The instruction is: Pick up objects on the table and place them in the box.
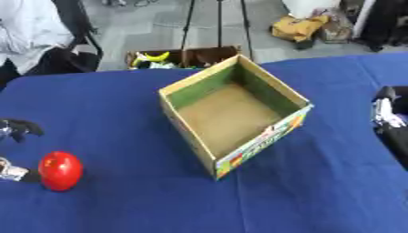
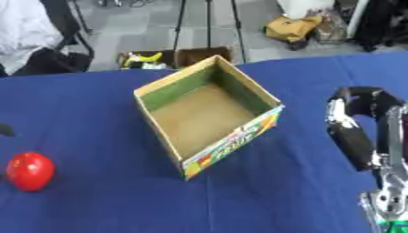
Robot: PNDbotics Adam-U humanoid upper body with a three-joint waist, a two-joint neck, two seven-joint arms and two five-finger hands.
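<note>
An open cardboard box [image 1: 191,93] with green inner walls and a colourful printed front stands in the middle of the blue table [image 1: 104,104]; nothing lies inside it. A round red object [image 1: 60,170] rests on the cloth at the lower left. My left hand [image 1: 19,128] shows only partly at the left edge. Its dark fingers sit above the red object and its thumb [image 1: 11,173] is right beside it, uncurled and not closed round it. My right hand [image 2: 355,132] stands at the right edge, to the right of the box, fingers up and relaxed, holding nothing.
Beyond the table's far edge, a low crate [image 1: 171,57] with yellow things sits on the floor next to tripod legs [image 1: 188,27]. A seated person shows at the upper left, and bags [image 1: 299,27] lie at the upper right.
</note>
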